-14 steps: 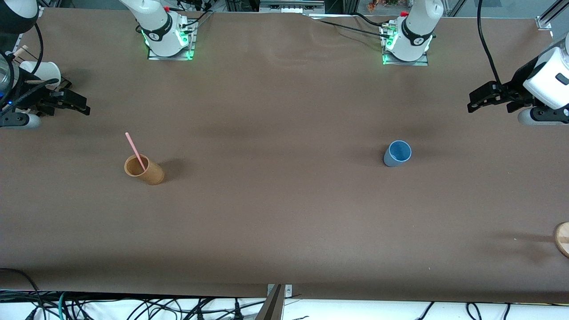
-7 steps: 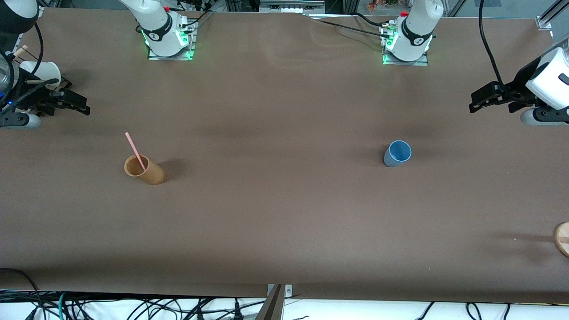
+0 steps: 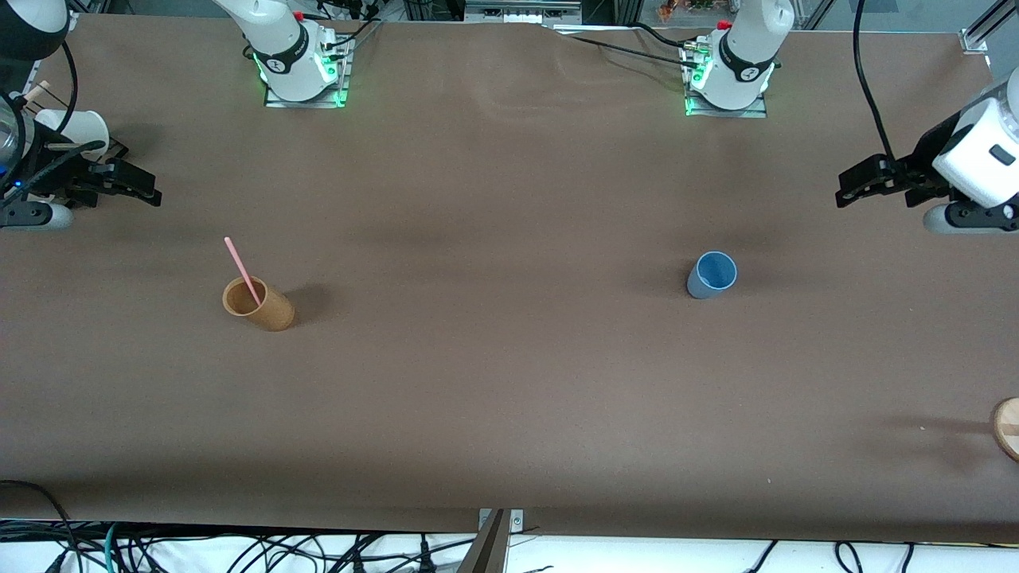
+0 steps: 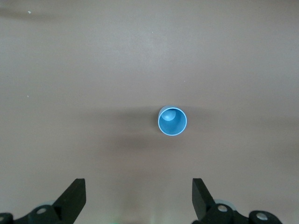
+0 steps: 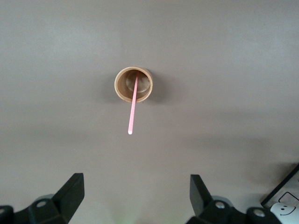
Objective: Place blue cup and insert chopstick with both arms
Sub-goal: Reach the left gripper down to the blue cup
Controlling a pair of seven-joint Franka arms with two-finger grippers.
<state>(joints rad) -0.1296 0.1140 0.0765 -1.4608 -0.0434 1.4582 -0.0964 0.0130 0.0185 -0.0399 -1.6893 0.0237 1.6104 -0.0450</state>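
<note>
Brown table [image 3: 509, 398], two white Franka arms based along the edge farthest from the front camera.

Blue cup [image 3: 711, 274] upright on table, toward left arm's end, mouth up, empty; seen from above in left wrist view [image 4: 172, 121]. Nothing touching it.

Pink chopstick [image 3: 243, 270] standing tilted inside tan wooden cup [image 3: 257, 303], toward right arm's end of table, well apart from blue cup. Lower end in the cup, upper end leaning out over the rim away from the front camera. Same pair in right wrist view: chopstick [image 5: 132, 106], tan cup [image 5: 133, 84] upright.

Left gripper [image 3: 850, 189] up in the air over the table's left-arm end, not over blue cup, fingers [image 4: 73, 198] spread wide, nothing between them. Blue cup centred between the fingers' line of sight in left wrist view, well apart from them.

Right gripper [image 3: 137, 188] up in the air over the table's right-arm end, fingers [image 5: 72, 191] spread wide, holding nothing. Tan cup and chopstick well apart from it.

White cup [image 3: 73, 127] near the table edge at right arm's end, partly hidden by right arm. Round wooden thing [image 3: 1008, 427] cut off at frame edge at left arm's end, nearer to front camera than blue cup. Cables [image 3: 239, 549] below table edge.
</note>
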